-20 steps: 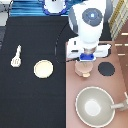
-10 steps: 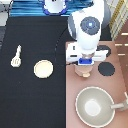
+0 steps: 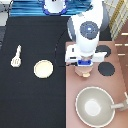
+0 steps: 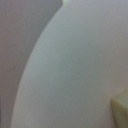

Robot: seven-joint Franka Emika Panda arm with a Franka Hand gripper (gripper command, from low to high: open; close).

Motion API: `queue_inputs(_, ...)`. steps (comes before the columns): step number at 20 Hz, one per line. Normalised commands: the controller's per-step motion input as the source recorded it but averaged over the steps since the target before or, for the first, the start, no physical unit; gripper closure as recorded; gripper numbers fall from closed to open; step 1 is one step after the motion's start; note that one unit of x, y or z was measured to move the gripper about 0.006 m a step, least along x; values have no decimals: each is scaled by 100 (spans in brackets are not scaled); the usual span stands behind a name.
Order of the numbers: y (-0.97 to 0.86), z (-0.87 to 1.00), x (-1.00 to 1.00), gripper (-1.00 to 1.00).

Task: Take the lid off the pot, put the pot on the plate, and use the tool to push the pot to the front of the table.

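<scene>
My gripper hangs right over the pale-pink pot, which stands on the pinkish-brown stove counter at the exterior view's right. The hand hides the back part of the pot. In the wrist view a pale-pink rounded surface, the lid, fills nearly the whole picture from very close. The cream-tan plate lies on the black table, left of the pot. Farther left lies the cream spatula tool, head toward the exterior view's bottom.
A large grey-beige pan with its handle pointing right sits on the stove counter, below the pot. Black burners lie right of the gripper. A blue-and-white object stands at the top edge.
The arm has shifted slightly toward the exterior view's bottom and come down over the pot. Plate, tool and pan have not moved.
</scene>
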Motion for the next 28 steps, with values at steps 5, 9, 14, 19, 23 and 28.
queue_inputs(5, 0, 0, 14, 100)
queue_inputs(9, 0, 7, 18, 100)
queue_inputs(14, 6, 54, -4, 100)
queue_inputs(19, -3, 98, -65, 100)
queue_inputs(23, -2, 79, -94, 100)
queue_inputs(28, 0, 52, -92, 100)
